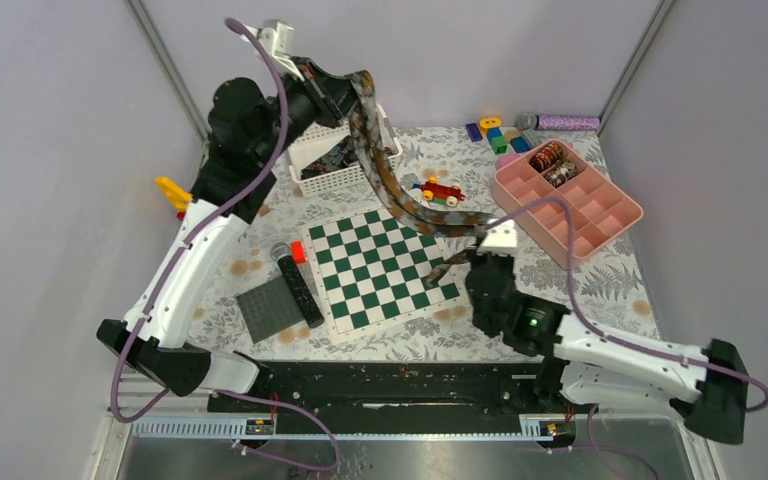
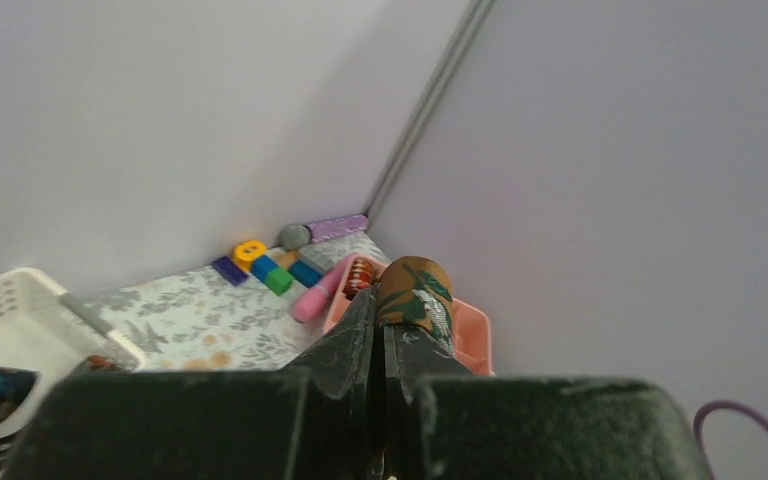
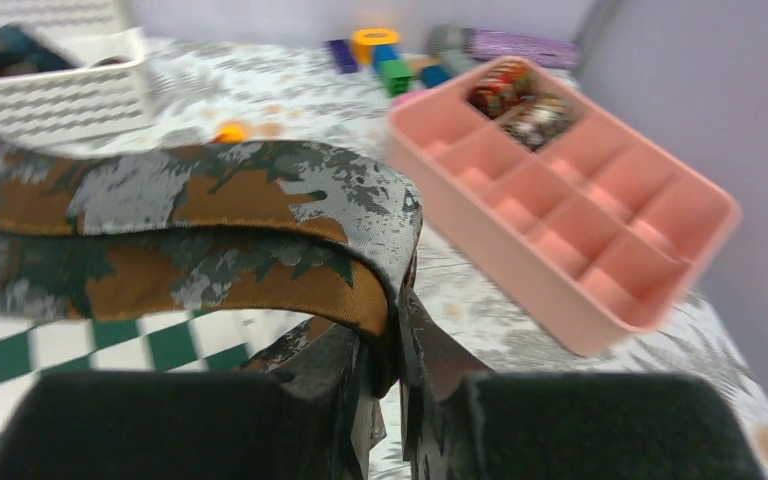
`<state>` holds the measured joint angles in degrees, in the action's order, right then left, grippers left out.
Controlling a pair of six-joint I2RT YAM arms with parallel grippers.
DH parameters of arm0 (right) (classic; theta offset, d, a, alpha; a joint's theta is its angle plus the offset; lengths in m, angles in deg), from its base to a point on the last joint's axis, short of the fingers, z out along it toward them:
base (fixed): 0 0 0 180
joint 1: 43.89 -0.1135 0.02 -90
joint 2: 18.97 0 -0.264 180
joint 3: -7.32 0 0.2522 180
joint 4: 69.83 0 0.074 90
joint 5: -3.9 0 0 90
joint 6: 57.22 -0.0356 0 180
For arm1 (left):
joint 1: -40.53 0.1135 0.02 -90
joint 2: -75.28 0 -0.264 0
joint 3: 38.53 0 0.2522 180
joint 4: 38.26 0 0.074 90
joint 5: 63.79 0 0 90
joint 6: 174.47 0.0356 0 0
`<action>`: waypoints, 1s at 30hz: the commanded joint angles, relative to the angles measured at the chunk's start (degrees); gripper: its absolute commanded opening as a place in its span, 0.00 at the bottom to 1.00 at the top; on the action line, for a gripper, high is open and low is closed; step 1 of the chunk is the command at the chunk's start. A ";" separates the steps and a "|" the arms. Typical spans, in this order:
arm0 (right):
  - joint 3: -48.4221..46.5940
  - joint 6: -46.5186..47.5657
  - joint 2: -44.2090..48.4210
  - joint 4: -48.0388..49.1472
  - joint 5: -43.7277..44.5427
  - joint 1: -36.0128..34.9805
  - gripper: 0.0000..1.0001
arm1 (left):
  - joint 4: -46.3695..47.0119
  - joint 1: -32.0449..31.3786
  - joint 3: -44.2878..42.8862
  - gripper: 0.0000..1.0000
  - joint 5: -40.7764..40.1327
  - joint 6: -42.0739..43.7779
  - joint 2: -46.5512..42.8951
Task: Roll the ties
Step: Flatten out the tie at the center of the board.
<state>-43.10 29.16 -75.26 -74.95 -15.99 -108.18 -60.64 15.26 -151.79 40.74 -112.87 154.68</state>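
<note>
From above, one brown-and-grey tie (image 1: 390, 190) sags over the surface (image 1: 580, 290). It runs from the left pincer (image 1: 352, 88), raised at the far left above the basket (image 1: 335, 180), down to the right pincer (image 1: 480, 250), low at the chessboard's (image 1: 360, 280) right edge. The left wrist view shows what the top view hides: the pincer pressed together on the tie, whose end pokes out past the fingers. The right wrist view shows its pincer pinching a fold of the tie. Two coils (image 1: 550, 160) sit in the far compartments of the pink tray (image 1: 605, 237), right of the board.
</note>
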 commanded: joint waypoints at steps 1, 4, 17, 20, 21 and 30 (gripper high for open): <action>2.44 -1.68 10.86 -8.27 9.24 4.59 0.00 | 13.53 -3.57 3.93 0.00 -2.21 -1.98 -2.41; 4.09 2.58 17.72 -8.29 11.71 7.05 0.00 | 18.44 -5.82 7.47 0.00 -2.08 -3.67 -1.43; 13.95 5.91 30.28 -7.77 12.25 11.32 0.04 | 31.11 -12.06 23.46 0.00 -7.20 -5.33 0.58; 16.52 1.63 27.35 -7.77 11.55 11.29 0.06 | 36.18 -12.06 31.09 0.00 -9.79 -5.04 -1.16; 16.88 0.25 25.90 -7.70 10.62 11.29 0.07 | 37.61 -12.02 33.31 0.00 -10.70 -5.02 -1.57; 13.20 -14.19 11.60 -15.31 -0.87 11.34 0.12 | 44.81 -7.82 45.92 0.00 -15.09 -6.31 -3.85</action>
<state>-26.23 23.52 -59.85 -87.52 -11.95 -97.17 -25.47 4.76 -107.97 29.53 -118.03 154.83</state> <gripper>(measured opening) 0.167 0.014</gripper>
